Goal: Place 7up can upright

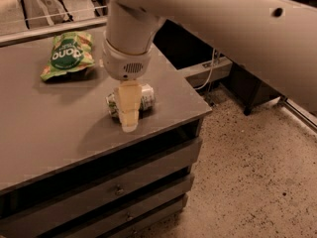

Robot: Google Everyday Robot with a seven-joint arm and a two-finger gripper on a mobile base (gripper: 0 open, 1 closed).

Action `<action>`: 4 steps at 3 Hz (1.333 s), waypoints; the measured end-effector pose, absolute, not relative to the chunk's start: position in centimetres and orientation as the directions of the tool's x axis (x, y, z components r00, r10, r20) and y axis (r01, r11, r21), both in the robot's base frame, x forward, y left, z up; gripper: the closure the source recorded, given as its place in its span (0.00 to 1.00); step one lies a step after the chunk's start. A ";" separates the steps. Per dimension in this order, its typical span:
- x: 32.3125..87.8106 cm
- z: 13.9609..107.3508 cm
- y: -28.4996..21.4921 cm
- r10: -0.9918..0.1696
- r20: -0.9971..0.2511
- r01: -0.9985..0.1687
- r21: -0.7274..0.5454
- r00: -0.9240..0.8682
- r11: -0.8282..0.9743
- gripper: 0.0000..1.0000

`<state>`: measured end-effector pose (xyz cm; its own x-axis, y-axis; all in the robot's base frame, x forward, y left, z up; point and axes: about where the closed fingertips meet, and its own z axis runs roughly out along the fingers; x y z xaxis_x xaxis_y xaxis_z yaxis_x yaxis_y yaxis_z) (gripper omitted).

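Observation:
The 7up can (146, 97) lies on its side on the grey table top (54, 128), near the right front corner. It is white-silver with green print. My gripper (129, 125) hangs straight down from the big white arm (130, 38) and stands directly over and in front of the can's middle, hiding that part. The can's two ends show on either side of the gripper. I cannot tell whether the gripper touches the can.
A green chip bag (67, 54) lies at the back left of the table. The table's right edge (198, 100) is close to the can. Drawers (119, 187) sit below. A speckled floor (252, 177) and a cable (213, 66) are to the right.

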<state>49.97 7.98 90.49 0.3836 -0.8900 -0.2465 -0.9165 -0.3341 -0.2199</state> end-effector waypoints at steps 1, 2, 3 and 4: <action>49.9 90.4 8.7 -0.884 -0.243 -0.910 -0.221 0.399 -0.350 0.00; 50.7 89.5 8.1 -0.895 -0.234 -0.920 -0.197 0.379 -0.338 0.00; 52.2 87.2 7.1 -0.924 -0.182 -0.938 -0.153 0.337 -0.312 0.00; 53.7 85.1 6.3 -0.947 -0.118 -0.951 -0.126 0.298 -0.283 0.00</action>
<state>53.71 6.31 85.12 0.2977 -0.9474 -0.1176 -0.9507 -0.2831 -0.1262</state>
